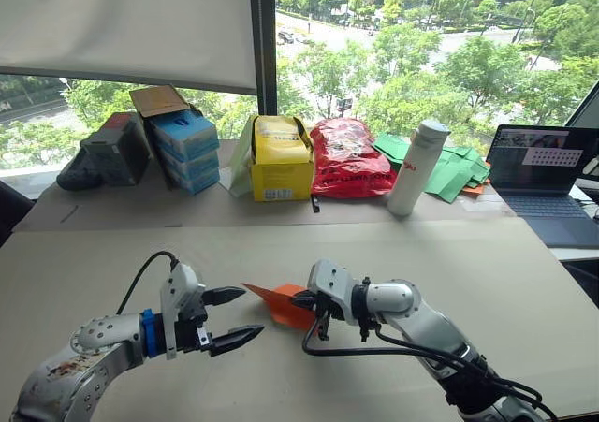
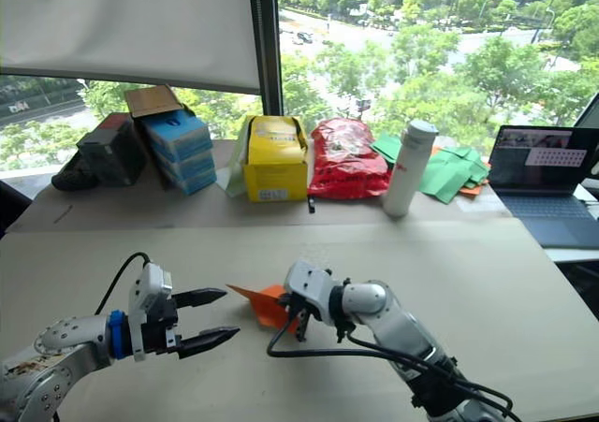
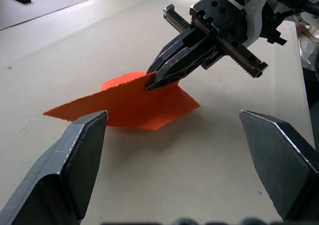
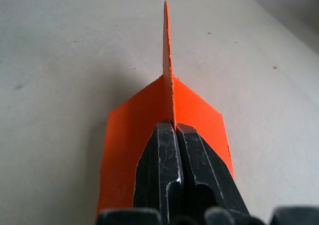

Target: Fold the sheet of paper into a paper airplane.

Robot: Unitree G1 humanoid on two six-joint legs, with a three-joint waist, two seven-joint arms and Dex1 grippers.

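the right gripper (image 1: pixel 305 299) is clenching the upright centre fold of the paper airplane (image 1: pixel 278 303), which is resting on the near middle of the table (image 1: pixel 487 282) with its point aiming left. the left gripper (image 1: pixel 245 315) is hovering just left of that point, fingers spread wide and grasping nothing. the likely risk: the right fingers are pinching thin paper at one spot, so any pull from the left side could tear the fold, drag the wings out of line, or crumple the nose.
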